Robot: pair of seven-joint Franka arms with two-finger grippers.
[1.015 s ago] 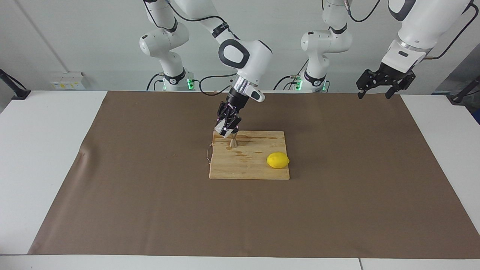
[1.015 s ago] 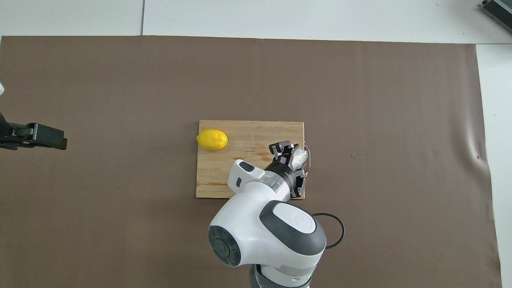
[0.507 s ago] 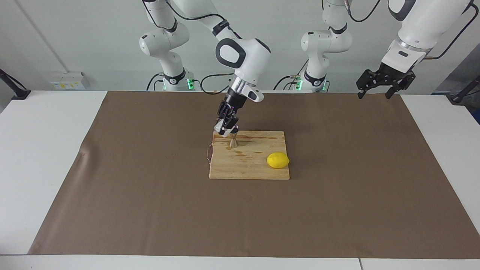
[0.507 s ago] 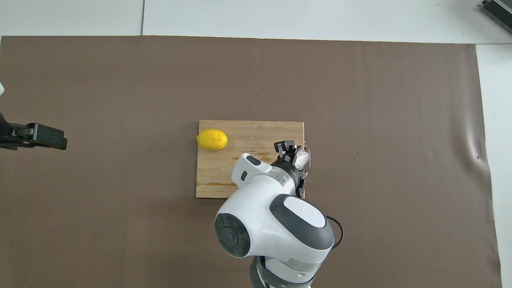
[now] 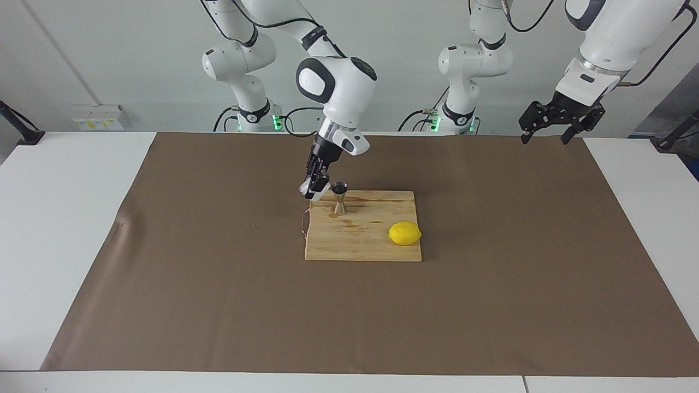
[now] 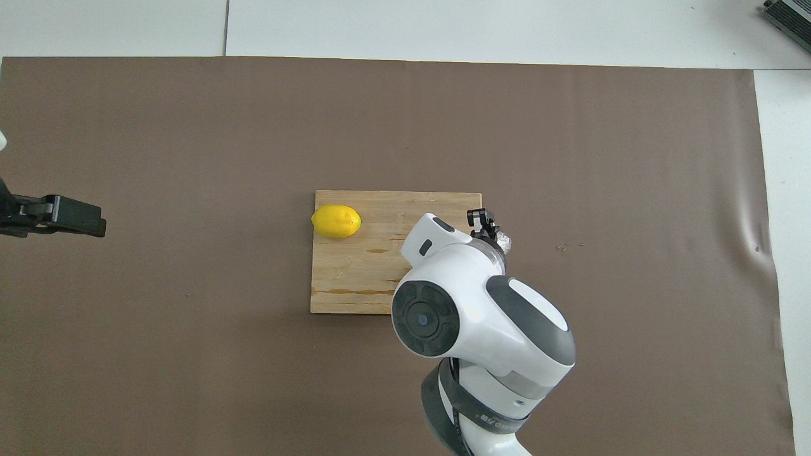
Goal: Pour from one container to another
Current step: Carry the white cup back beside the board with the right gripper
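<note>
counting two robot arms, each carrying one gripper: one left gripper (image 5: 551,134) and one right gripper (image 5: 313,188). counting one clear glass cup (image 5: 306,189), showing in the facing view as a pale glint at the right gripper and in the overhead view as a bright speck at the board's edge. counting one metal jigger (image 5: 339,200), hourglass-shaped. counting one lemon (image 5: 404,233), yellow. counting one wooden cutting board (image 5: 360,243). counting one thin wire loop (image 5: 303,222) at the board's edge. counting one brown mat (image 5: 218,284). counting one white table (image 5: 65,218) lying under it all.
</note>
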